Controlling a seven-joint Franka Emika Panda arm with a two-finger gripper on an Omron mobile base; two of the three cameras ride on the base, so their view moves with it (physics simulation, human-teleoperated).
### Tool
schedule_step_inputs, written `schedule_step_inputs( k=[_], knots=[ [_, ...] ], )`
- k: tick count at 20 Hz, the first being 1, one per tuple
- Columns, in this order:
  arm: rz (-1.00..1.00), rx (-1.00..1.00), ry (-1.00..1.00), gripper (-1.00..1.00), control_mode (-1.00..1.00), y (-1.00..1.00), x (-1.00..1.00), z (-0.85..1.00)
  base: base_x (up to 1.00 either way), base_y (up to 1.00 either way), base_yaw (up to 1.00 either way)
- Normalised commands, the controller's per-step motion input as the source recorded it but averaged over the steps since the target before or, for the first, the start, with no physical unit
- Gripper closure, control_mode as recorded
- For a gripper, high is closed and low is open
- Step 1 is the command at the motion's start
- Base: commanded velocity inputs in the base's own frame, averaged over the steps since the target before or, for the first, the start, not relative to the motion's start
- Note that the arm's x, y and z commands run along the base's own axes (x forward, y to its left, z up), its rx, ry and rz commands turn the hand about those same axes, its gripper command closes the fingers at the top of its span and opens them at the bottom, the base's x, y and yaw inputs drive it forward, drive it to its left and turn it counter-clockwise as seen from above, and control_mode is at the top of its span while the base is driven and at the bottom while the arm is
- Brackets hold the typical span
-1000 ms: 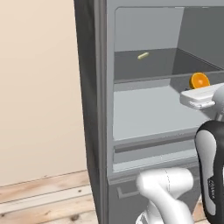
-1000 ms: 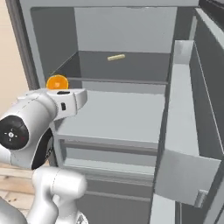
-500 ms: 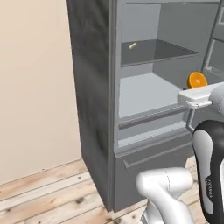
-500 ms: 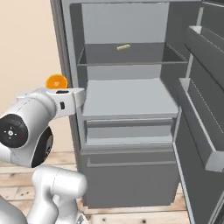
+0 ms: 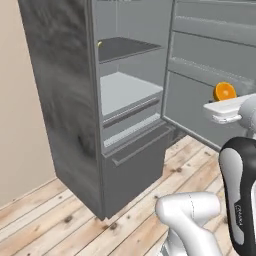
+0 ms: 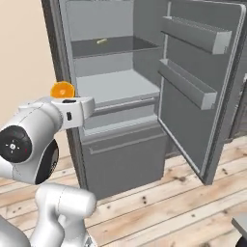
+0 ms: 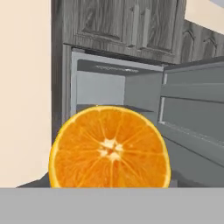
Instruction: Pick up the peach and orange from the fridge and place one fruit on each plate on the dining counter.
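End effector (image 6: 72,102) clamped on orange (image 7: 109,148), clear of fridge (image 6: 116,91); next, carry to a plate.

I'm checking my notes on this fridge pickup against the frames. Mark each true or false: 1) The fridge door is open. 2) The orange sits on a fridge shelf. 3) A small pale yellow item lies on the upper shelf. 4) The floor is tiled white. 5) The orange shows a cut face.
1) True: the fridge door stands open.
2) False: the orange is at the gripper, outside the fridge.
3) True: the pale yellow item lies there.
4) False: the floor is wooden planks.
5) True: the hand view shows its segments.
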Motion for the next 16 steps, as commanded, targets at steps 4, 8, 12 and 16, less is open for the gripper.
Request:
schedule_step_inputs(
  k=[4, 8, 12, 16],
  knots=[
    [0.0, 0.0, 0.0, 1.0, 1.0, 0.0, 0.0, 0.0, -1.0, 0.16, -0.56],
    [0.0, 0.0, 0.0, 1.0, 1.0, 0.0, 0.0, 0.0, -1.0, -0.08, -0.54],
    [0.0, 0.0, 0.0, 1.0, 1.0, 0.0, 0.0, 0.0, -0.84, -0.33, -0.52],
    [0.0, 0.0, 0.0, 1.0, 1.0, 0.0, 0.0, 0.0, -0.11, -0.61, -0.55]
  ],
)
